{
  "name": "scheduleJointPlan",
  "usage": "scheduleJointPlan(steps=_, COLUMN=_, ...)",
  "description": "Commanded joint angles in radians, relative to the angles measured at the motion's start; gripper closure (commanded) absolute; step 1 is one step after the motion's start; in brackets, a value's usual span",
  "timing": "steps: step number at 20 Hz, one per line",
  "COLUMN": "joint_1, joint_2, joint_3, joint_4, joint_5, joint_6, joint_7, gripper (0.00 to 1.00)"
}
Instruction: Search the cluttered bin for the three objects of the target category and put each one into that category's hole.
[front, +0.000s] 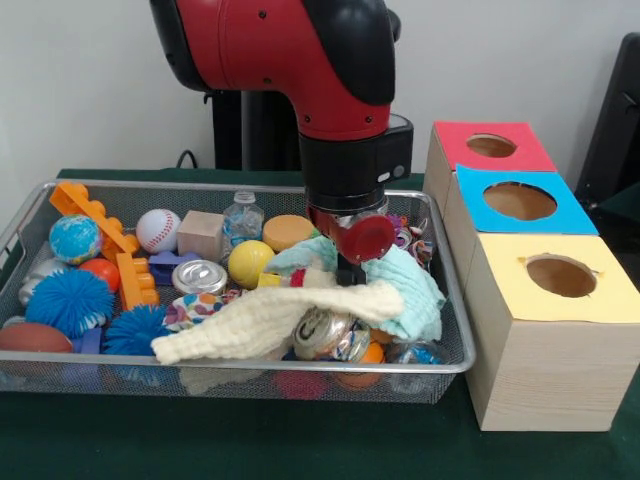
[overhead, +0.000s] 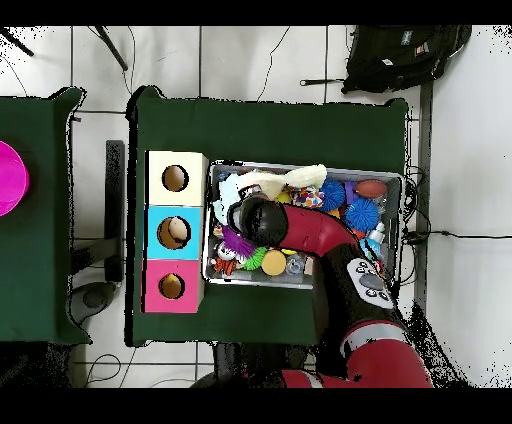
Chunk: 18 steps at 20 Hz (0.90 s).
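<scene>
The pincer (front: 349, 272) is probing the cloths in the cluttered bin (front: 455, 330), its grip state hidden, apparently searching for plush animals I cannot spot, before carrying any to the hole (front: 491, 146).

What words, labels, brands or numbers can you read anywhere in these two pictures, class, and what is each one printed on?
None can be read.
The crushed can in the wire basket has printing on it, too blurred to make out.
The small bottle at the back of the basket has a label, too small to read.
The red, blue and yellow box tops carry no writing.
</scene>
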<state>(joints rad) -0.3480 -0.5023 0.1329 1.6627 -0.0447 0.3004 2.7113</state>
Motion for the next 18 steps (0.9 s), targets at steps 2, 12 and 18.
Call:
scheduleJointPlan(steps=2, joint_1=0.039, joint_2=0.073, joint_3=-0.033, joint_4=-0.025, joint_5=0.062, joint_6=-0.091, joint_7=0.144, gripper=0.0)
scheduleJointPlan(steps=12, joint_1=-0.014, joint_2=0.028, joint_3=-0.039, joint_4=0.035, joint_5=-0.002, joint_6=-0.048, joint_7=0.033, gripper=0.0)
scheduleJointPlan(steps=18, joint_1=-0.106, joint_2=-0.002, joint_3=-0.023, joint_4=0.072, joint_5=-0.093, joint_6=-0.002, joint_7=-0.102, gripper=0.0)
